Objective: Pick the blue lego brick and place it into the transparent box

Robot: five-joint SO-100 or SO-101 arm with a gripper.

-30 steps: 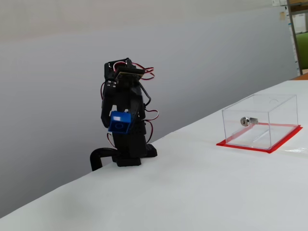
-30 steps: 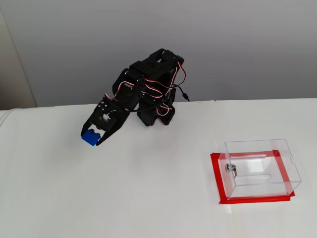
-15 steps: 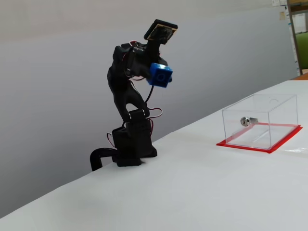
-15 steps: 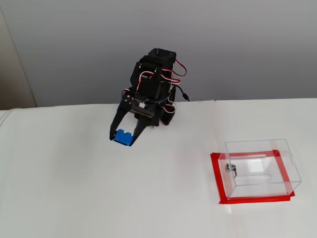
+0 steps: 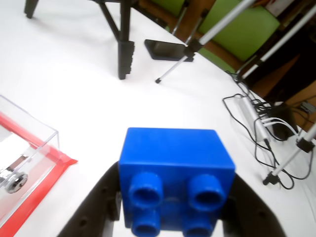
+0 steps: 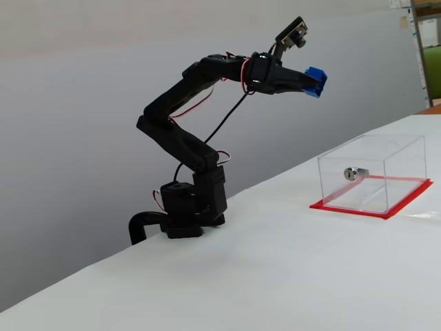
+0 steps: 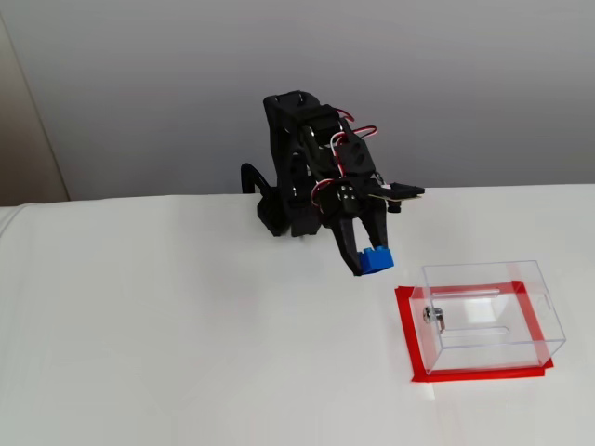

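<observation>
The gripper point(image 5: 175, 217) is closed on the blue lego brick point(image 5: 175, 182): in the wrist view its two black fingers point(image 5: 96, 207) press against the brick's left and right sides, with the studs facing the camera and no gap showing between plastic and pads. There is one brick, one transparent box point(image 7: 488, 311) and one arm point(image 6: 186, 145). In a fixed view from the side, the brick point(image 6: 316, 81) is held high in the air, well above the white worktop point(image 6: 275, 276), at the tip of the gripper point(image 6: 311, 81). The arm rises from its base at the worktop's edge, bends back at the lower joint, then reaches forward and up, so that the forearm and wrist stretch almost level toward the box point(image 6: 372, 176). In a fixed view from above, the gripper point(image 7: 370, 260) points toward the box, and the brick point(image 7: 376, 259) appears just beside the box's upper left corner, apart from it. The box stands on its red-edged base with a silver lock cylinder point(image 7: 431, 316) on one wall. In the wrist view the box's corner point(image 5: 24, 163) lies at the left, level with the upper part of the brick.
</observation>
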